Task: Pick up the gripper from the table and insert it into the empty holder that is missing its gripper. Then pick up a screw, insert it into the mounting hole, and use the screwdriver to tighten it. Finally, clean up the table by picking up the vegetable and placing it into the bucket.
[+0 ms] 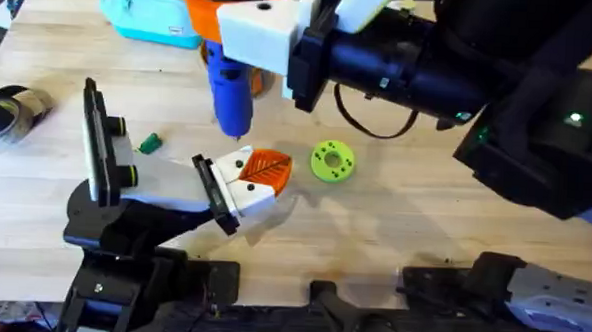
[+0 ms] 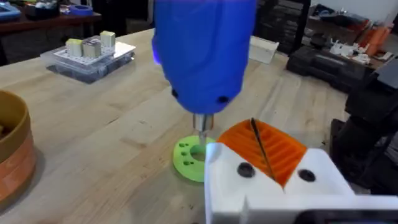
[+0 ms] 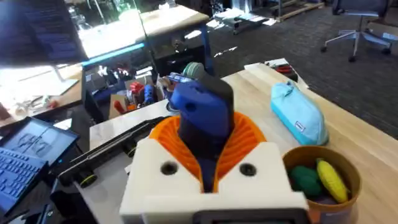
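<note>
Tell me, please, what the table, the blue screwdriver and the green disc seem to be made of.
The table looks like light wood with a smooth, matte finish: grain lines and plank seams show. The screwdriver seems to be glossy blue plastic, since it reflects light; its thin tip looks like metal. The green disc is probably matte plastic, uniform lime colour with round holes.
</note>
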Available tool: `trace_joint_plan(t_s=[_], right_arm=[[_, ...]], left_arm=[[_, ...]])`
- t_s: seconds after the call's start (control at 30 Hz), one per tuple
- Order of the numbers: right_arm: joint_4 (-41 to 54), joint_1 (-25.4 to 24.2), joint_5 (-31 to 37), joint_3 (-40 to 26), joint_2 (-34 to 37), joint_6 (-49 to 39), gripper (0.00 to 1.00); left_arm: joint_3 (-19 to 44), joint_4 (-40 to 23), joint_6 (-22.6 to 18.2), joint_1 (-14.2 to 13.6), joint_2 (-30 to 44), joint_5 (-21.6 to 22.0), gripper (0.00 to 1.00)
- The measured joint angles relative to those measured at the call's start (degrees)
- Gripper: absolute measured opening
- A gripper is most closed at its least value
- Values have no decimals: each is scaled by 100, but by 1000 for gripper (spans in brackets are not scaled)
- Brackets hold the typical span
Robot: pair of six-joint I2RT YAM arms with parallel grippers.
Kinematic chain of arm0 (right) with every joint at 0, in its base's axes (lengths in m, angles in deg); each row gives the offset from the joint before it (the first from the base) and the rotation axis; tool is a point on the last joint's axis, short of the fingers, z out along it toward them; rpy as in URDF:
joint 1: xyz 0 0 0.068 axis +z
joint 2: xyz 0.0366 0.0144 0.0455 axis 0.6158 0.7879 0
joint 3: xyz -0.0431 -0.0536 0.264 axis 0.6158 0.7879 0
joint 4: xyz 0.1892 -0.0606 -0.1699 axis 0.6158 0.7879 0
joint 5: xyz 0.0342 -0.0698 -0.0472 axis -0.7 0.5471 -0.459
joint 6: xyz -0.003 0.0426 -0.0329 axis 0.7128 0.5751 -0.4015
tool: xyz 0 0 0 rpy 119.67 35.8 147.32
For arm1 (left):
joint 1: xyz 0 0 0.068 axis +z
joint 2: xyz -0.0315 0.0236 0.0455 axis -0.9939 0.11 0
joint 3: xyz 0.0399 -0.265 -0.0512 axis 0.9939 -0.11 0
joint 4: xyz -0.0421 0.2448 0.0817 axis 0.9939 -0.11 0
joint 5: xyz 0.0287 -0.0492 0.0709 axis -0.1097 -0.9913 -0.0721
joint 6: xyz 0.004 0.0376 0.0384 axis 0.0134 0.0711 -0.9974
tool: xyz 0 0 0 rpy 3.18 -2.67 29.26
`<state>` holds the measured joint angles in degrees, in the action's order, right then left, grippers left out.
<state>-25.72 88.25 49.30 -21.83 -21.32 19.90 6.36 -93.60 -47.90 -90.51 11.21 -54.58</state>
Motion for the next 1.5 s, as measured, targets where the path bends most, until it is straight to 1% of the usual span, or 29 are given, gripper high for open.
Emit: trace_joint_plan(t_s=[0.33, 0.8, 1.5], right_arm=[[4, 0, -411, 0, 0, 67, 58], [13, 0, -767, 0, 2, 90, 51], [15, -7, -836, 0, 2, 62, 42]], left_arm=[[0, 0, 0, 0, 0, 2, 15], [0, 0, 0, 0, 0, 0, 15], [0, 0, 0, 0, 0, 0, 15]])
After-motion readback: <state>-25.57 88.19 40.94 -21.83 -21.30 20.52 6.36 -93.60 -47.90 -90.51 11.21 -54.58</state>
